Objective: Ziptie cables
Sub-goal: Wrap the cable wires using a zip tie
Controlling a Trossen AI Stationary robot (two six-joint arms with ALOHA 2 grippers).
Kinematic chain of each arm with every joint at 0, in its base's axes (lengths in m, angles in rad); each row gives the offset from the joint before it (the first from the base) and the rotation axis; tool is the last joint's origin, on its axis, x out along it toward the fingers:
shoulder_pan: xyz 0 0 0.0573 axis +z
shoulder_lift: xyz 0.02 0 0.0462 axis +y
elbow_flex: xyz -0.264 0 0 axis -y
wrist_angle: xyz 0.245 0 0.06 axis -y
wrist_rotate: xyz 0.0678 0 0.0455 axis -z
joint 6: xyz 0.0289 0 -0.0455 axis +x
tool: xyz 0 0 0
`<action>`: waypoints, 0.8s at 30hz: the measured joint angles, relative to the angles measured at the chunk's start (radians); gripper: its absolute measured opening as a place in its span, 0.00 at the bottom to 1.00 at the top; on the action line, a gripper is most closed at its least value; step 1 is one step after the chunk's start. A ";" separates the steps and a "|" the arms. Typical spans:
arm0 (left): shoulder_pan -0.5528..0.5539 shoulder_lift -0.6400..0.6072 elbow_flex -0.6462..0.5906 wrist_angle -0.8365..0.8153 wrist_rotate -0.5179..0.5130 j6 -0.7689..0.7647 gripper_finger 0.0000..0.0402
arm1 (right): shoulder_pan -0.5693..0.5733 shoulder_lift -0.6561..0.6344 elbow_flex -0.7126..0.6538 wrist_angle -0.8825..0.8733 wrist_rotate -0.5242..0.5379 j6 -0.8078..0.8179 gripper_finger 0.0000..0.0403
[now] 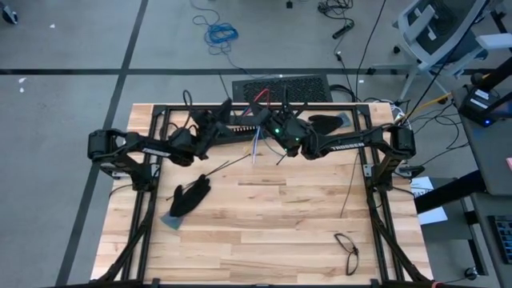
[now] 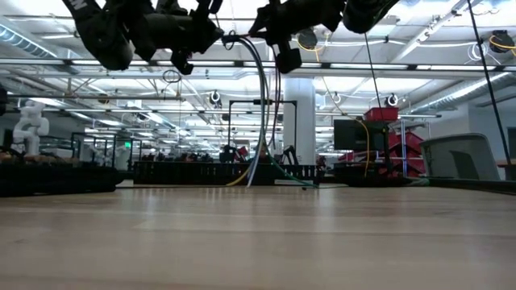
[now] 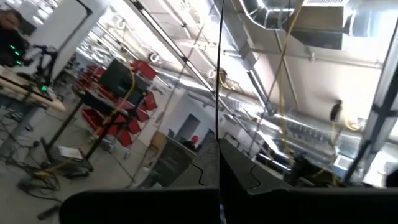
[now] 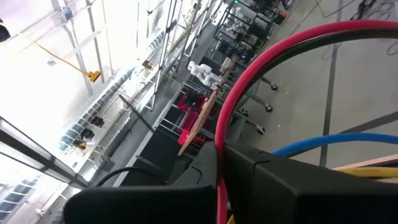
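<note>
Both hands are high up, near the top middle of the high view. The left hand [image 1: 222, 112] is shut tight. The right hand [image 1: 272, 128] is shut tight too. I cannot tell if either one pinches a wire. In the low view both hands hang at the top of the frame, far above the bench [image 2: 258, 242].

The cables [image 1: 256, 140] are between the two hands, at the back of the bench. In the low view the cables [image 2: 262, 121] drop from the hands in a long bunch down to the far edge of the bench. I can see grey, white, yellow and green ones there. In the right wrist view a red wire [image 4: 261, 68] and a blue wire [image 4: 348, 142] curve close to the dark fingers.

A long black bar [image 1: 240, 126] lies across the back of the bench, just under the hands.

Farther out, two thin black strips [image 1: 228, 166] lie on the wood in the middle left. One more thin strip [image 1: 350, 188] lies on the right side. One black glove [image 1: 189, 197] lies at the left, with a small blue bit at its end. Another dark glove [image 1: 326, 122] sits at the back right. One pair of black-framed glasses lies at the lower right of the bench.

On the floor past the bench, at the top of the high view, is one coil of blue cord [image 1: 220, 34]. One office chair [image 1: 444, 32] stands at the upper right.
</note>
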 joint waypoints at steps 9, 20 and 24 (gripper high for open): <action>0.014 0.000 0.000 -0.005 0.016 -0.055 0.00 | 0.001 -0.001 0.000 0.006 -0.027 0.004 0.00; 0.014 0.000 0.033 0.002 0.038 -0.056 0.00 | 0.014 -0.002 0.000 -0.009 -0.050 -0.005 0.00; 0.014 -0.001 0.079 -0.057 0.068 -0.049 0.00 | 0.014 -0.002 0.000 -0.008 -0.052 -0.004 0.00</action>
